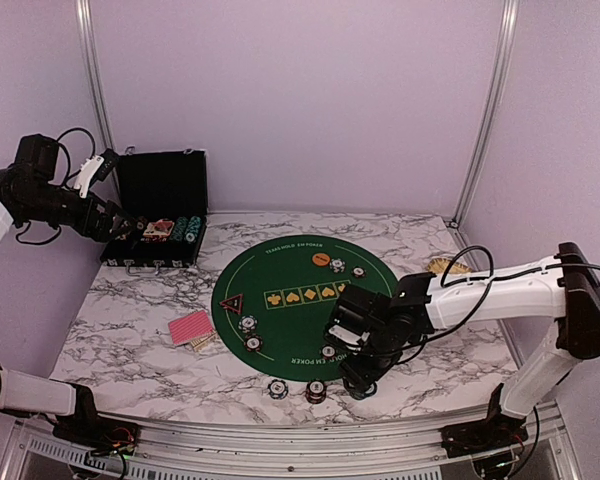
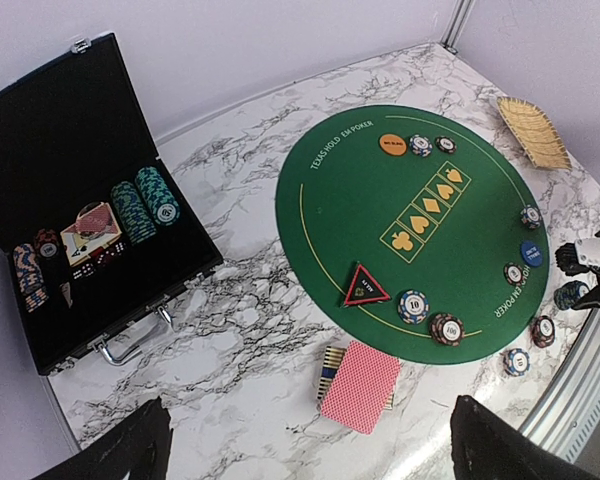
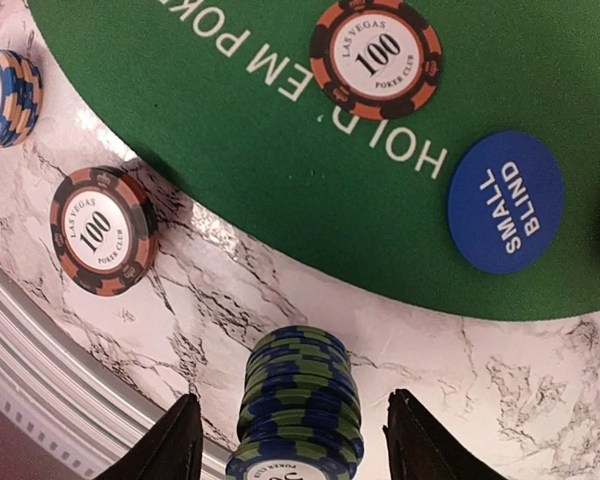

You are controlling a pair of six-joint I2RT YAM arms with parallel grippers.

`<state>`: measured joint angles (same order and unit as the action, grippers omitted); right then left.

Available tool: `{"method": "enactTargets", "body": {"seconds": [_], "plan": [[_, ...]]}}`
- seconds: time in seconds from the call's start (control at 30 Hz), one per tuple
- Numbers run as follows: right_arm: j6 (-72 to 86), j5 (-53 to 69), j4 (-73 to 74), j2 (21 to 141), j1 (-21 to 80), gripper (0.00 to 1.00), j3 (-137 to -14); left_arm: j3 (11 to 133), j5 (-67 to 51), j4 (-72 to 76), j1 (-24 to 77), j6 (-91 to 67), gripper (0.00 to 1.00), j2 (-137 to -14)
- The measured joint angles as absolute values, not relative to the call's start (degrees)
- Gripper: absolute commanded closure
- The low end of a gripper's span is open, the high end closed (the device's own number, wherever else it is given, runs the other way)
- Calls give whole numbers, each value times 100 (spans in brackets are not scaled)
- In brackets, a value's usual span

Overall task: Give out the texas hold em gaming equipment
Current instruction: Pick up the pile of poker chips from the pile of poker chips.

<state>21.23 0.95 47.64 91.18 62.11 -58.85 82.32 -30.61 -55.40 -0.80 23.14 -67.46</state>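
Left fingers (image 2: 130, 450) are spread wide and empty near the black hinged case (image 2: 40, 130). Red-backed cards (image 2: 362, 386) lie on the marbled surface (image 2: 230, 330). A round green felt mat (image 2: 350, 200) carries striped-edge chips (image 2: 413, 305) and a triangle marker (image 2: 365, 287). Right fingers (image 3: 170, 450) stand apart astride a ribbed blue-green chip stack (image 3: 300, 400) on the marble, without touching it.

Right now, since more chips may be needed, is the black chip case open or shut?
Open. The chip case has its lid raised, and teal chips show in its tray.
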Motion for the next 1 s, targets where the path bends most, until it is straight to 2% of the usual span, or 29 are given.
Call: {"method": "enactTargets", "body": {"seconds": [0.17,0.43,0.8,1.0], "plan": [[2117,102,4816,9078,6211,29,-5747,8235,-3061,-5540,-80,2316,1,-6753],[2121,104,4899,8989,6211,35,-5739,8235,-3063,-5540,-80,2316,1,-6764],[2102,176,4998,8989,6230,33,-5739,8235,-3063,-5540,-80,2316,1,-6766],[2097,211,5046,8989,6292,43,-5736,8235,-3063,-5540,-80,2316,1,-6768]]}}
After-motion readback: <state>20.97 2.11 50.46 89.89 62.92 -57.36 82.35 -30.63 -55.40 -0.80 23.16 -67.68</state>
